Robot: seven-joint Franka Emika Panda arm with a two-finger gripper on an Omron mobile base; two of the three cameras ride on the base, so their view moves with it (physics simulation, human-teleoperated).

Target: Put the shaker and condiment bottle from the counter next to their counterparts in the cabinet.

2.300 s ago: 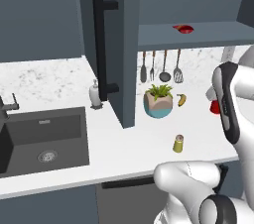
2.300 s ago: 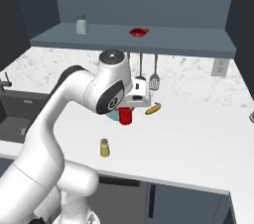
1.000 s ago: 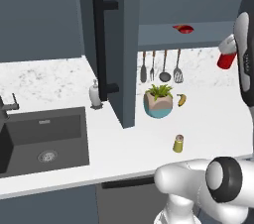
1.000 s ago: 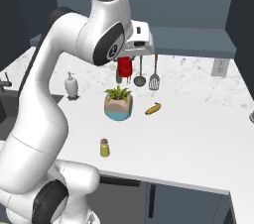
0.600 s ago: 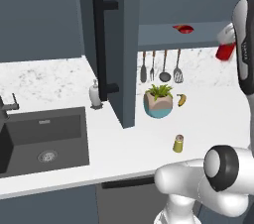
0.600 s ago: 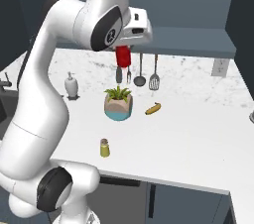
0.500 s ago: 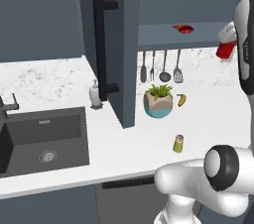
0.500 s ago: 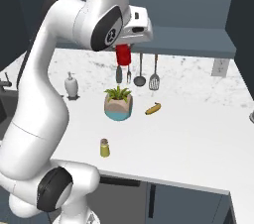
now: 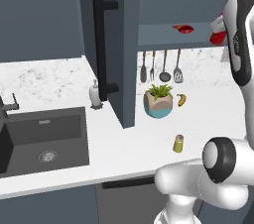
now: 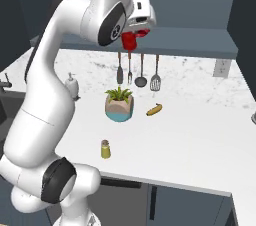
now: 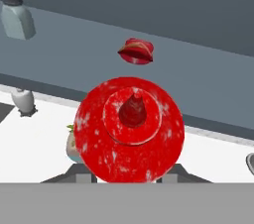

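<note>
**Condiment bottle held at shelf height**

The gripper point(image 10: 132, 34) has its fingers clamped on the condiment bottle point(image 10: 130, 41), which hangs in the air just before the front edge of the cabinet point(image 9: 130, 44) shelf. On that shelf lie a low flat red object point(image 11: 136, 51) and a pale grey bottle point(image 11: 16, 18). The shaker point(image 10: 105, 149) stands on the counter point(image 10: 200, 140), in front of a potted plant point(image 10: 119, 104) and near a banana point(image 10: 154, 109).

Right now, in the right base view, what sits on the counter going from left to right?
Soap dispenser → shaker → potted plant → banana.
</note>
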